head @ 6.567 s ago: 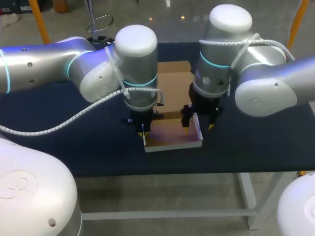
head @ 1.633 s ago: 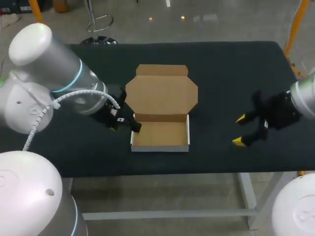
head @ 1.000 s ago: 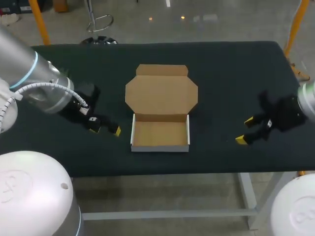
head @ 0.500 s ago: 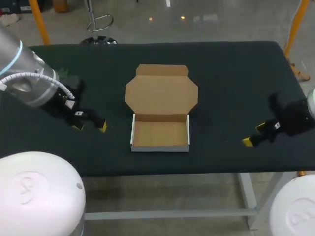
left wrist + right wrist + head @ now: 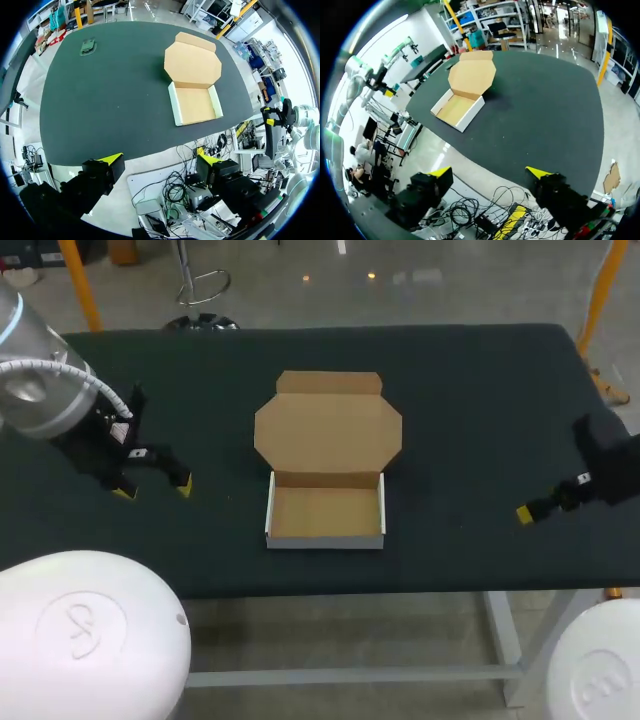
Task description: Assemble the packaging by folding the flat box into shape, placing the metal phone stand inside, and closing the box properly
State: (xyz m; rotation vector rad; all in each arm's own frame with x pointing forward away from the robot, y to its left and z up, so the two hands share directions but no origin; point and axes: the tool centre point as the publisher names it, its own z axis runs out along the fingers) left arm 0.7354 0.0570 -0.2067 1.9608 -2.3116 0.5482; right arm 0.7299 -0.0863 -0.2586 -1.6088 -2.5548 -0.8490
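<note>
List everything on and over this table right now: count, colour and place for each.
table: one, dark cloth top, under everything.
box: one, brown inside with white outer walls, near the middle of the front edge; folded into a tray, open, nothing in it.
lid: one, brown, joined to the box's back wall and standing open, tilted back behind it.
small grey object: one, grey, at a far corner of the table, away from the box, seen from the left wrist; probably the phone stand, too small to be sure.
left claw: one, black with yellow tips, open, over the table left of the box.
right claw: one, black with yellow tips, open, by the table's right edge.
</note>
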